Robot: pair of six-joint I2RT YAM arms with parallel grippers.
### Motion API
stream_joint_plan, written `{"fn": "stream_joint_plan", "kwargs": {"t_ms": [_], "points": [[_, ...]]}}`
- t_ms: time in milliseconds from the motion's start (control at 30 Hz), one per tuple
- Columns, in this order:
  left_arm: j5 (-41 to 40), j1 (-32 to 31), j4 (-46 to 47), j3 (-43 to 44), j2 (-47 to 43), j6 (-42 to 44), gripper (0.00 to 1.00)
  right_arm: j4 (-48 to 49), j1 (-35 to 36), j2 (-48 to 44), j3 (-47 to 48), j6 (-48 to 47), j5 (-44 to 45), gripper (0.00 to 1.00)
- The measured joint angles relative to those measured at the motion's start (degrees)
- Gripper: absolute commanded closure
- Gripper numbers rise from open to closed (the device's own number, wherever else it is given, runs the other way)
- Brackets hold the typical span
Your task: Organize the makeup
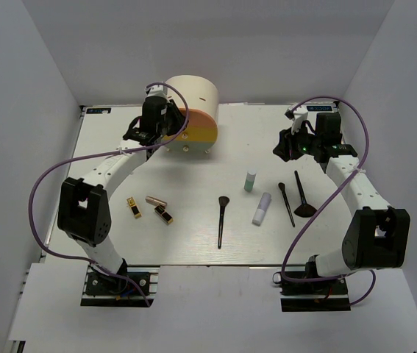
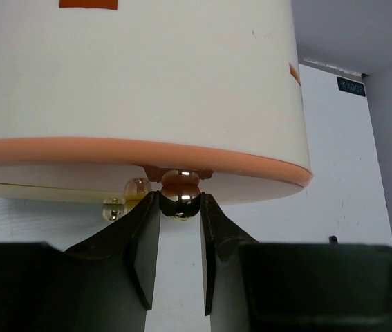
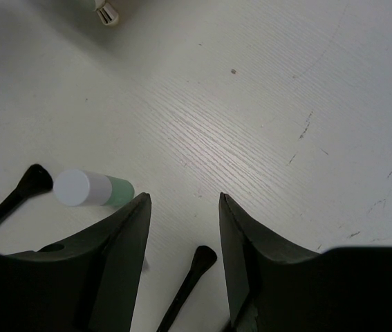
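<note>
From above, the makeup lies loose on the table: three lipsticks ahead of the left arm, a long brush in the middle, then the white-topped bottle, the white tube, a thin brush and the fan brush ahead of the right arm. The left gripper is at the front of the cream box; the right gripper hangs beyond the bottle. In the left wrist view its fingers appear pinched on a gold knob under the box's orange rim, probably to pull a drawer. In the right wrist view the jaws stand apart over bare table, holding nothing, with the bottle just beside one finger and two brush heads near. The pieces look light and stiff. The round bottle and tube may roll, so take them across the middle; the thin brushes want a low pinch at mid-handle, clear of the bristles.
</note>
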Motion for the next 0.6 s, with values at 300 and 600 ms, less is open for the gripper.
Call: {"fn": "stream_joint_plan", "kwargs": {"t_ms": [300, 600], "points": [[1.38, 0.00, 0.46, -1.05, -0.66, -0.22, 0.88, -0.02, 0.00, 0.00, 0.00, -0.04, 0.11, 0.50], [4.46, 0.00, -0.20, -11.34, -11.26, -1.03, 0.90, -0.04, 0.00, 0.00, 0.00, -0.09, -0.68, 0.46]]}}
